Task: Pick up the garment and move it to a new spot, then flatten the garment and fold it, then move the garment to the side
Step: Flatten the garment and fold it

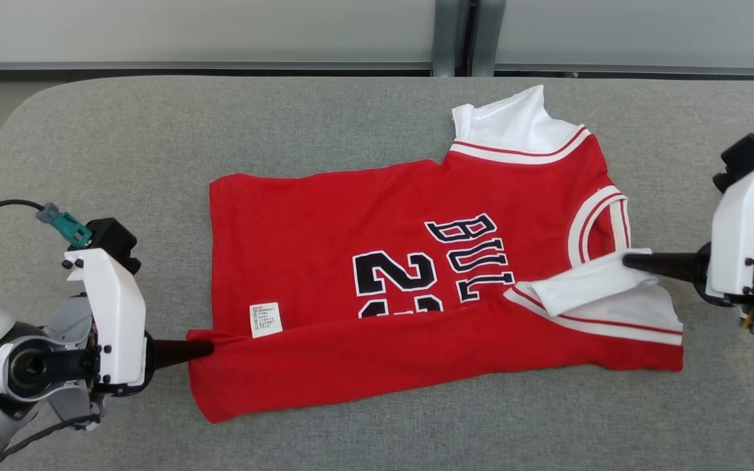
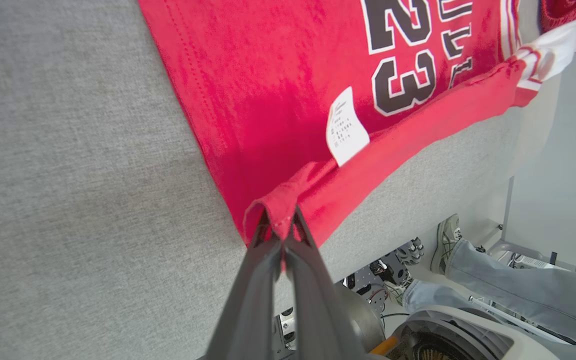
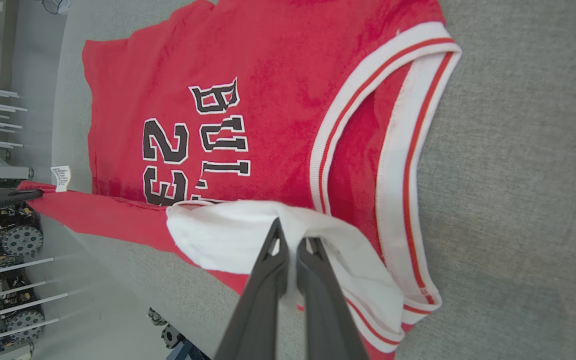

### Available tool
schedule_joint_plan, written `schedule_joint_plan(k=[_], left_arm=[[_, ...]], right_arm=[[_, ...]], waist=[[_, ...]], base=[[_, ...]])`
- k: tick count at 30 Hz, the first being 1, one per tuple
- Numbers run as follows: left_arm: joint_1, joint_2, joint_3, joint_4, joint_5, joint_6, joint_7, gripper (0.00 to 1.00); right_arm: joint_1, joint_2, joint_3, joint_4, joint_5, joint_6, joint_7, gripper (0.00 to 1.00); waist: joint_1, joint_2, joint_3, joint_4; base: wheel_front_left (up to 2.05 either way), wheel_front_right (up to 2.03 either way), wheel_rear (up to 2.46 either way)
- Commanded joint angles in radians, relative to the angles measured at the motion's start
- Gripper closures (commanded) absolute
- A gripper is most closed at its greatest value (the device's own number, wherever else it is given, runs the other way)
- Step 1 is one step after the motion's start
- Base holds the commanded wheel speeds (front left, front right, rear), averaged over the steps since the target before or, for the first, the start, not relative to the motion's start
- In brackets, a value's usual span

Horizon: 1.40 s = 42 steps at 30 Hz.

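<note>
**Both hands pinch the red shirt along its near edge**

The left hand (image 1: 201,350) is closed tight on the bottom hem corner of the shirt (image 1: 324,248), with red cloth bunched between its two dark fingertips. The right hand (image 1: 627,260) is closed in the same way on the edge of a white sleeve (image 1: 590,288), with the cloth caught between its tips.

The shirt lies spread on the grey tabletop (image 1: 154,144) between the two hands, its hem end at the left hand and its neck end at the right hand. A long red band of the shirt runs from one hand's tips to the other's. It is turned over toward the far side and covers the lower part of the black number (image 1: 396,275). The letters (image 1: 475,252) beside the number show only in part.

A small white tag (image 1: 265,319) sits on that fold line, just beyond the left hand's fingertips. The striped collar (image 1: 580,219) lies just past the right hand's tips, on the far side of the pinched sleeve. The second white sleeve (image 1: 514,124) lies at the shirt's far edge, well apart from both hands.

In the left wrist view, past the tabletop's edge and off to the side of the left hand's fingers, a person's shoe (image 2: 445,240) and a trouser leg (image 2: 513,290) show on the floor.
</note>
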Motion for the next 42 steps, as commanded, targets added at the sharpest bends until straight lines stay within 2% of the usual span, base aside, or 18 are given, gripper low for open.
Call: schedule_joint_plan(k=[1,10,11,12,13,14,18,19,22,25,27,30,32,34,36,38,39,42], left_arm=[[-0.018,-0.014,0.009,0.024,-0.009,-0.011,-0.005,1.00],[-0.034,-0.084,0.006,0.157,0.004,-0.069,-0.016,1.00],[-0.037,-0.088,0.007,0.171,0.012,-0.070,-0.024,1.00],[-0.038,-0.093,0.008,0.183,0.019,-0.074,-0.030,0.82],[-0.037,-0.099,0.007,0.193,0.021,-0.079,-0.034,0.29],[-0.034,-0.104,0.006,0.206,0.024,-0.081,-0.043,0.00],[-0.018,-0.113,0.012,0.242,0.037,-0.097,-0.079,0.00],[-0.014,-0.104,0.021,0.250,0.050,-0.107,-0.108,0.00],[-0.014,-0.085,0.043,0.251,0.103,-0.123,-0.212,0.00],[0.000,-0.054,0.062,0.249,0.204,-0.128,-0.371,0.00],[0.022,-0.044,0.062,0.251,0.288,-0.106,-0.492,0.00],[0.071,-0.050,0.078,0.219,0.358,-0.049,-0.667,0.00],[0.116,-0.053,0.091,0.181,0.395,0.002,-0.772,0.00],[0.165,-0.054,0.100,0.149,0.432,0.080,-0.872,0.00],[0.225,-0.063,0.102,0.109,0.459,0.155,-0.958,0.00],[0.281,-0.070,0.108,0.066,0.483,0.228,-1.005,0.00],[0.281,-0.070,0.108,0.066,0.483,0.228,-1.005,0.00],[0.368,-0.090,0.141,0.000,0.506,0.324,-1.039,0.00]], right_arm=[[-0.014,0.016,-0.001,0.018,-0.003,0.001,-0.013,1.00],[-0.036,0.099,0.004,0.109,-0.024,0.001,-0.035,1.00],[-0.037,0.107,0.004,0.120,-0.026,0.001,-0.044,0.78],[-0.036,0.114,0.005,0.127,-0.027,0.001,-0.049,0.36],[-0.036,0.119,0.004,0.136,-0.031,0.001,-0.061,0.00],[-0.035,0.126,0.002,0.143,-0.034,0.001,-0.073,0.00],[-0.012,0.148,-0.016,0.145,-0.047,0.001,-0.151,0.00],[-0.004,0.150,-0.042,0.138,-0.058,0.001,-0.230,0.00],[0.025,0.154,-0.080,0.097,-0.091,0.001,-0.368,0.00],[0.058,0.139,-0.106,0.070,-0.162,0.001,-0.539,0.00],[0.093,0.139,-0.124,0.060,-0.192,0.001,-0.653,0.00],[0.155,0.127,-0.142,0.049,-0.237,0.001,-0.783,0.00],[0.203,0.111,-0.164,0.045,-0.258,0.001,-0.821,0.00],[0.259,0.102,-0.208,0.048,-0.292,0.001,-0.835,0.00],[0.318,0.121,-0.332,0.051,-0.346,0.001,-0.838,0.00],[0.409,0.151,-0.471,0.061,-0.450,0.001,-0.837,0.00],[0.409,0.151,-0.471,0.061,-0.450,0.001,-0.837,0.00],[0.576,0.242,-0.673,0.066,-0.605,0.001,-0.837,0.00]], waist=[[0.0000,0.0000,0.004,0.002],[0.0000,0.0000,0.016,-0.002],[0.0000,0.0000,0.016,-0.004],[0.0000,0.0000,0.016,-0.005],[0.0000,0.0000,0.014,-0.006],[0.0000,0.0000,0.011,-0.006],[0.0000,0.0000,-0.016,-0.008],[0.0000,0.0000,-0.035,-0.008],[0.0000,0.0000,-0.068,-0.008],[0.0000,0.0000,-0.102,-0.010],[0.0000,0.0000,-0.125,-0.010],[0.0000,0.0000,-0.156,-0.006],[0.0000,0.0000,-0.174,-0.001],[0.0000,0.0000,-0.191,0.005],[0.0000,0.0000,-0.202,0.004],[0.0000,0.0000,-0.210,0.002],[0.0000,0.0000,-0.210,0.002],[0.0000,0.0000,-0.222,0.003]], base=[[0.00,0.00,0.00],[0.00,0.00,0.00],[0.00,0.00,0.00],[0.00,0.00,0.00],[0.00,0.00,0.00],[0.00,0.00,0.00],[0.00,0.00,0.00],[0.00,0.00,0.00],[0.00,0.00,0.00],[0.00,0.00,0.00],[0.00,0.00,0.00],[0.00,0.00,0.00],[0.00,0.00,0.00],[0.00,0.00,0.00],[0.00,0.00,0.00],[0.00,0.00,0.00],[0.00,0.00,0.00],[0.00,0.00,0.00]])
